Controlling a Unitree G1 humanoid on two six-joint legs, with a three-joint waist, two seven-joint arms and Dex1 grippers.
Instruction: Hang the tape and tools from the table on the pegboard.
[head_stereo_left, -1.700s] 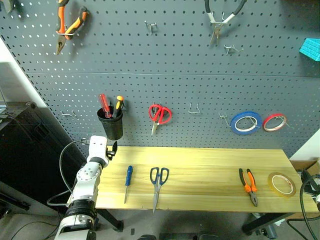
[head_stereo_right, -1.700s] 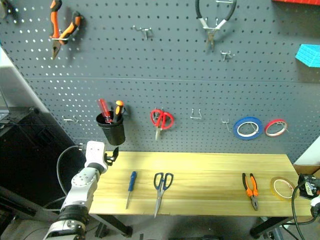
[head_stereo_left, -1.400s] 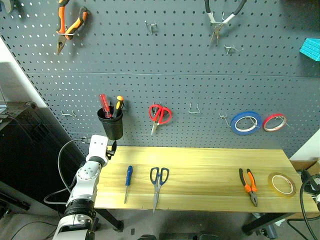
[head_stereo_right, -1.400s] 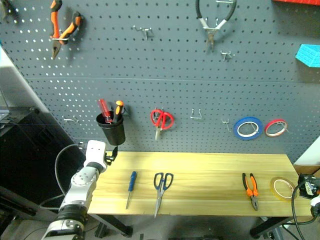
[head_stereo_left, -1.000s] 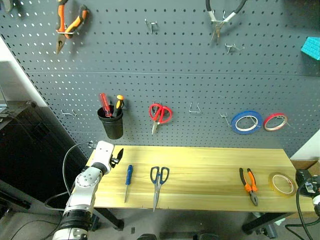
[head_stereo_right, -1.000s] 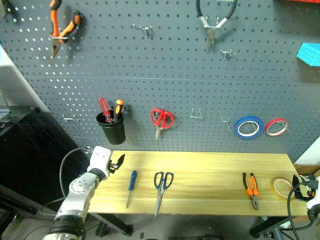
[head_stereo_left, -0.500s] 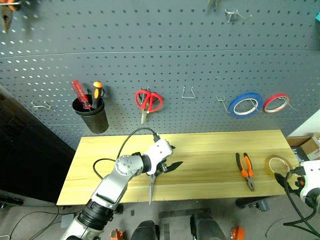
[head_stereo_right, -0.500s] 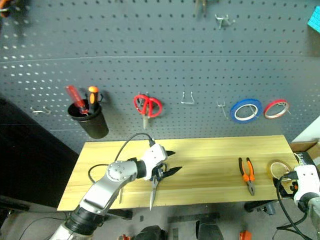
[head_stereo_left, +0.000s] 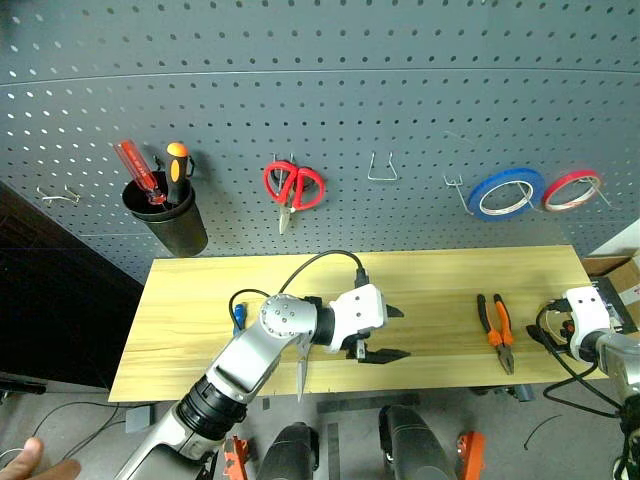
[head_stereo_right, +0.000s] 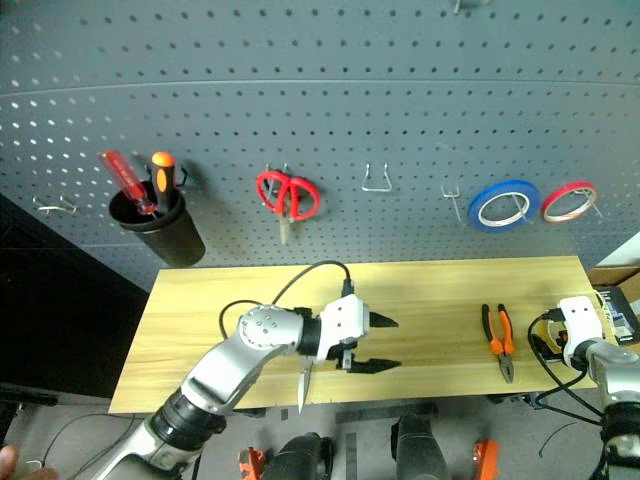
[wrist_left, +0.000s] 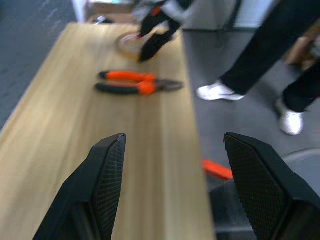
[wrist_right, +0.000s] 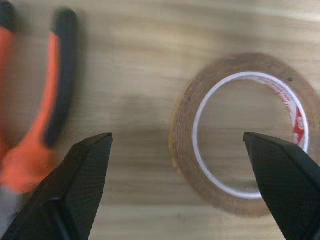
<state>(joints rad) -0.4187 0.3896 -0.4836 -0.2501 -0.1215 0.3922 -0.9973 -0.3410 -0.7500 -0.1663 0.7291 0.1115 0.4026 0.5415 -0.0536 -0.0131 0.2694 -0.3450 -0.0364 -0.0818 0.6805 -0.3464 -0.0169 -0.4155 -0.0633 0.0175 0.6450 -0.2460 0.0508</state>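
- The right gripper (wrist_right: 175, 195) is now hanging directly over the tape (wrist_right: 240, 132), its fingers spread wide and empty, where a second ago it was only arriving at the table's (head_stereo_left: 440, 275) right end.
- The tape is lying flat partly under one of the two black fingers, touching neither, with the pliers (wrist_right: 40, 115) just outside the other finger.
- The left gripper (head_stereo_left: 385, 333) is swinging across over the middle of the table, jaws well apart and holding nothing; it began beside the table's left edge.
- The scissors (head_stereo_left: 300, 372) are lying beneath that forearm, and the screwdriver (head_stereo_left: 239, 316) is peeking out behind the elbow.
- Judging from this, the tape is being taken first; nothing from the table is yet hanging on the pegboard (head_stereo_left: 420, 110).
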